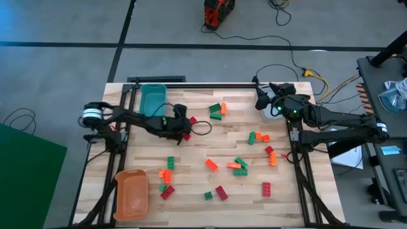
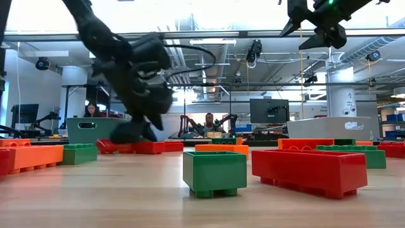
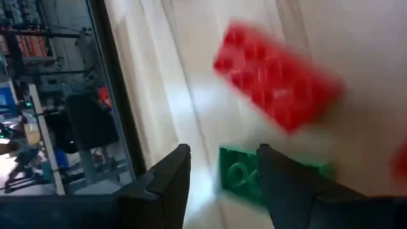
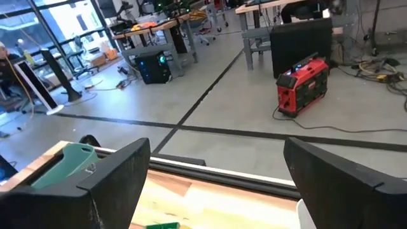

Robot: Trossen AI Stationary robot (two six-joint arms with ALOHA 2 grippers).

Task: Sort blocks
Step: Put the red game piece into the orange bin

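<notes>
The left gripper [image 1: 185,131] is down low over the table [image 1: 191,184], just beside the teal bin [image 1: 152,99] on its inner side. In its wrist view its two fingers [image 3: 166,181] stand apart with nothing clamped between them; a green block [image 3: 241,179] lies partly in the gap ahead of them and a red block [image 3: 275,77] lies just past it, close but not clearly touching. The step in hand looks like closing on one of these two blocks near the teal bin.

To do it well, the gripper should settle on a single block before closing. The green one is not yet lined up between the fingers, so the fingers ought to straddle its long sides squarely and go low enough to catch the body rather than the studs. The red block is close enough to be nudged or pinched along with it, so a straight descent without sideways drift matters. A dark cable loop [image 1: 202,128] hangs in the air right next to the gripper and should be kept out of the grasp.

The remaining blocks [image 1: 236,164] are scattered across the table, well away from the teal bin, with a few close to the orange bin [image 1: 130,194]. The right gripper [image 1: 266,97] waits raised at the far right corner of the table, its fingers wide apart and empty.
</notes>
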